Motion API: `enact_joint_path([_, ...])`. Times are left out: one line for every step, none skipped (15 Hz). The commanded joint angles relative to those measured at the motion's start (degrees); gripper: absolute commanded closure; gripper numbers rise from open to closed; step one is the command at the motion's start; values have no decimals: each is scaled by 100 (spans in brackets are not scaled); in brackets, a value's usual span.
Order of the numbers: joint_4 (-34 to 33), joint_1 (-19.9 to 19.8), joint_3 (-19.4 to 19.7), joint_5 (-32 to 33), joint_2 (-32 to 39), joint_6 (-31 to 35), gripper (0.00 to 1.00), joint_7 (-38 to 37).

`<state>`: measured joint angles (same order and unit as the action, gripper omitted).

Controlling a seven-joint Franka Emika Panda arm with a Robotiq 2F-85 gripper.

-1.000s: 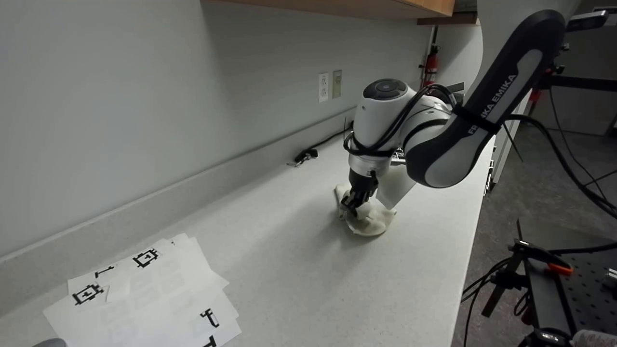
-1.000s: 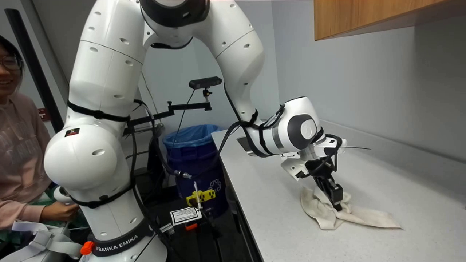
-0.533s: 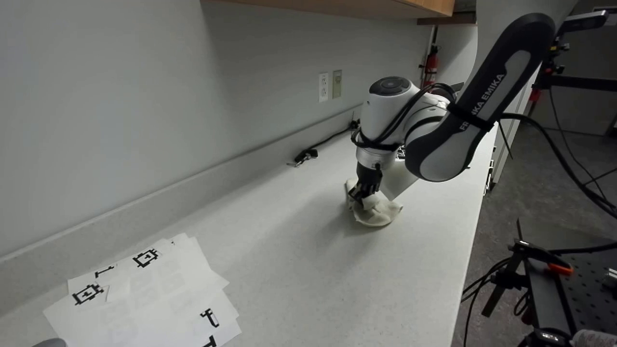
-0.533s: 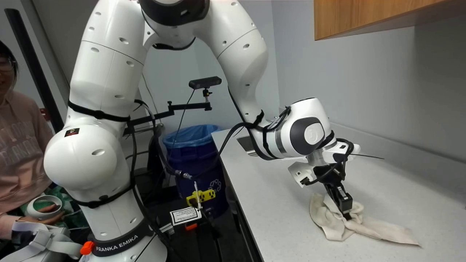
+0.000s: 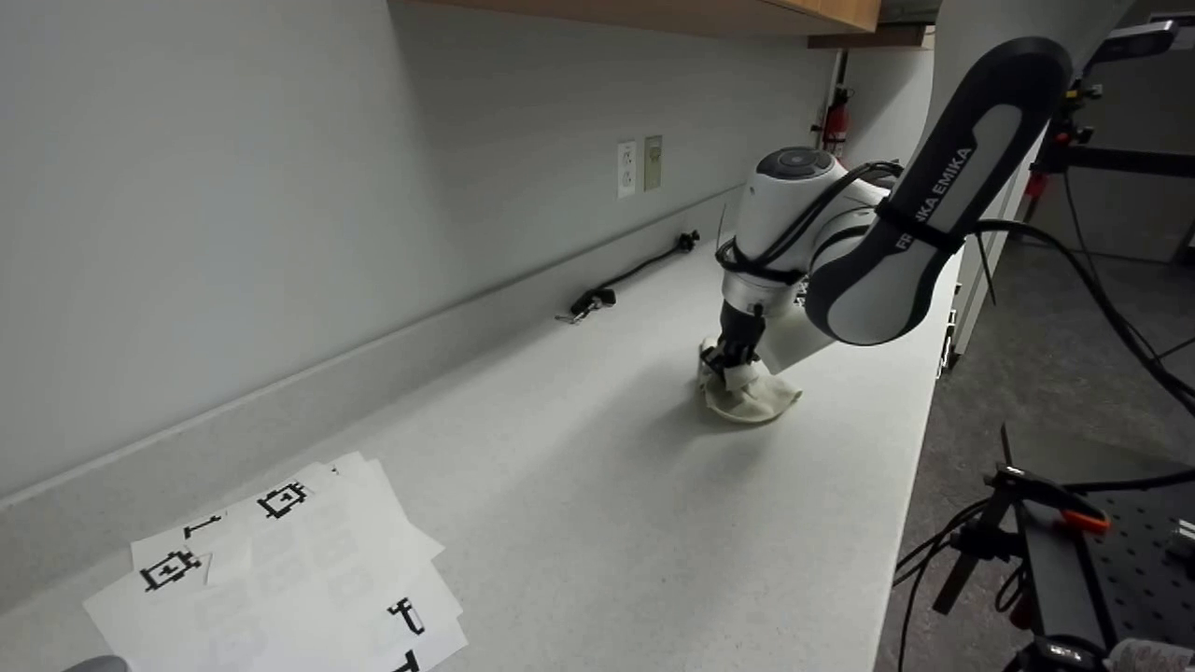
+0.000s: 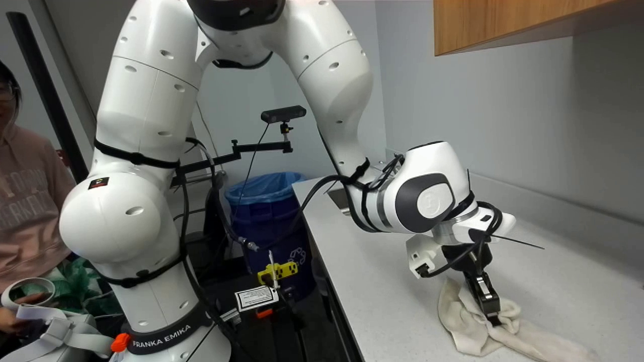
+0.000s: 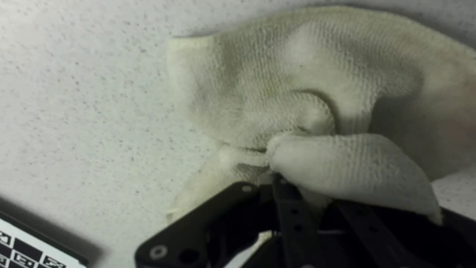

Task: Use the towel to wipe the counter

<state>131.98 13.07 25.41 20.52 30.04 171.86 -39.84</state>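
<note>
The cream towel [image 5: 758, 401] lies bunched on the light speckled counter [image 5: 579, 523]. It also shows in an exterior view [image 6: 460, 324], with one end stretched toward the lower right, and fills much of the wrist view [image 7: 297, 70]. My black gripper [image 5: 726, 369] points down into the towel. Its jaws [image 7: 273, 180] are closed on a fold in the wrist view, with one flap draped over a finger. In an exterior view the fingertips [image 6: 494, 321] press into the bunched cloth at counter level. The towel's underside and part of the fingertips are hidden.
Several printed paper sheets [image 5: 308, 569] lie at the near end of the counter. A cable with a black clamp [image 5: 593, 301] lies by the backsplash. A black-and-white marker board [image 7: 33, 251] shows at lower left. A wooden cabinet [image 6: 503, 25] hangs above. A person [image 6: 30, 201] sits nearby.
My gripper and the towel have slid together along the counter, rightward and farther away in an exterior view, and rightward and nearer in an exterior view. The grip has closed on the cloth.
</note>
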Motion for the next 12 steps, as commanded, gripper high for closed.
enact_joint_path([365, -21, 177, -516, 121, 455, 98, 344])
enact_joint_path([445, -16, 199, -663, 91, 560, 98, 418])
enact_joint_path([508, -5, 216, -824, 74, 658, 98, 503])
enact_joint_path([550, -17, 175, -998, 49, 723, 98, 610])
enact_joint_path([566, -13, 140, -1170, 49, 779, 98, 728])
enact_joint_path([554, 19, 82, -1339, 50, 803, 98, 846])
enact_joint_path([526, 89, 52, -1484, 59, 804, 98, 956])
enact_joint_path([488, 197, 32, -1604, 70, 785, 98, 1076])
enact_joint_path([458, 298, 28, -1697, 83, 758, 98, 1193])
enact_joint_path([425, 439, 14, -1776, 91, 735, 98, 1295])
enact_joint_path([401, 555, -7, -1826, 92, 718, 98, 1374])
enact_joint_path([380, 721, -29, -1862, 79, 697, 98, 1420])
